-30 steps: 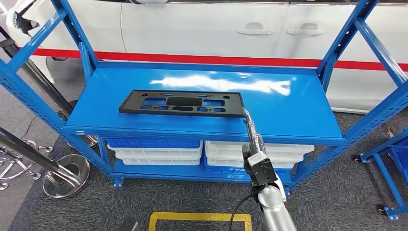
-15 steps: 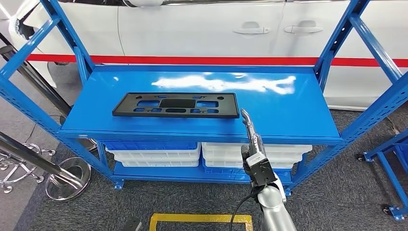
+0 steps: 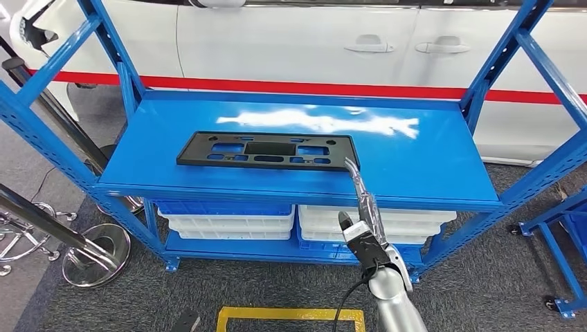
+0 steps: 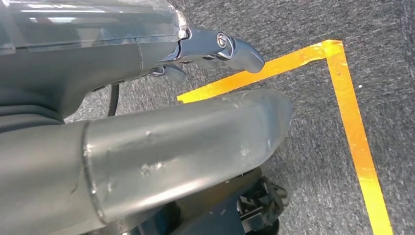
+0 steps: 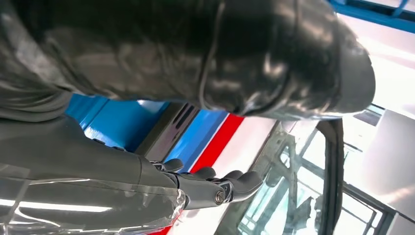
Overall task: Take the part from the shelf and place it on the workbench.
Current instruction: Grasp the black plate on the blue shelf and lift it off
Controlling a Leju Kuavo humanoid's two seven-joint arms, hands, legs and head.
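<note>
One part (image 3: 268, 151) flat on shelf (image 3: 429, 159); right robot hand (image 3: 357, 181) outstretched, empty; left robot hand (image 4: 147, 98) empty over floor.

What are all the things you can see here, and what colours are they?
Part: one, black flat panel with cut-outs, lying on the top shelf board.
Shelf rack: one, blue, in front of the robot.
Storage bins: stacked white and blue ones, on the lower shelf; the count is unclear.
Car: one, white with a red stripe, behind the rack.
Floor tape: yellow-orange lines, on the grey carpet.
Chrome stand bases: at least two, silver, on the floor left of the rack.
Second blue frame on wheels: one, at the far right.
Right hand: one, silver-grey, fingers stretched to the part's right end, holding nothing.
Left hand: one, grey, hanging over the carpet, holding nothing.
</note>
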